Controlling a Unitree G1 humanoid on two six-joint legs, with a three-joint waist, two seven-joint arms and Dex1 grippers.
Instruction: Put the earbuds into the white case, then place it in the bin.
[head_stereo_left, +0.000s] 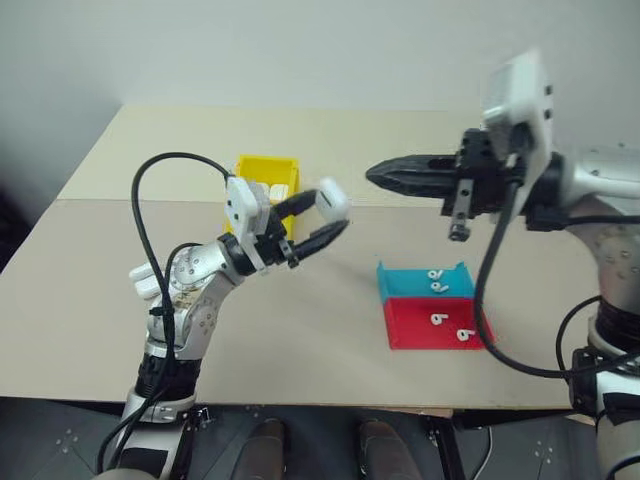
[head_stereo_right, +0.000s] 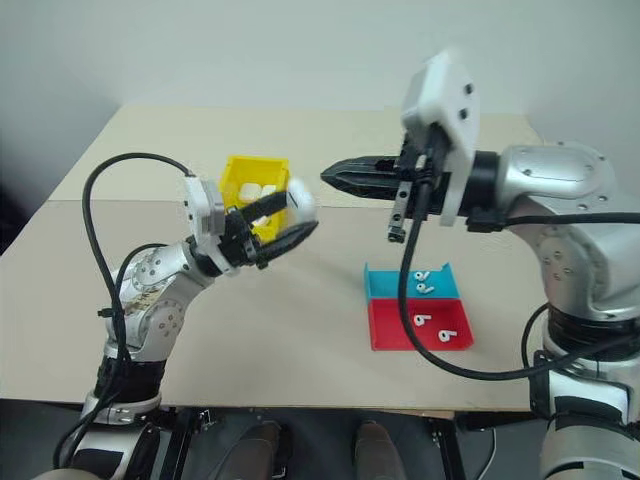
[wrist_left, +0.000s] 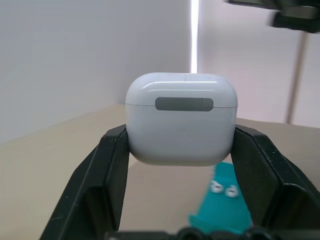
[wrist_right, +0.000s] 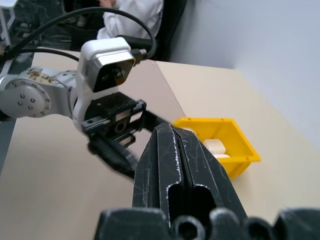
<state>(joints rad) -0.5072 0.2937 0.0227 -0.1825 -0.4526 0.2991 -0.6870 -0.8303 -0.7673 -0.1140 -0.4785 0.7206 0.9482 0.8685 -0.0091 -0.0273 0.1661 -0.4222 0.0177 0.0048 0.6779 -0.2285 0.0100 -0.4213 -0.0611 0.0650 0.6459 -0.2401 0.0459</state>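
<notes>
White case (wrist_left: 181, 120), lid shut, clamped between the left gripper (head_stereo_left: 320, 222) fingers above the counter's (head_stereo_left: 300, 330) middle, just before the yellow bin (head_stereo_left: 266, 176) toward the far edge; right gripper (head_stereo_left: 385, 175) fingers pressed together, empty; step judged: binning, needing a carry over the bin wall and release.

One white case (head_stereo_left: 333, 200) sits clamped in an end effector, lid shut. At least two more white cases (head_stereo_right: 258, 189) lie in the single yellow bin (head_stereo_right: 236, 172), left of centre. Right of centre are one teal tray (head_stereo_left: 400, 280) and one red tray (head_stereo_left: 410, 328). Four earbuds (head_stereo_left: 437, 287) show, two per tray.
</notes>
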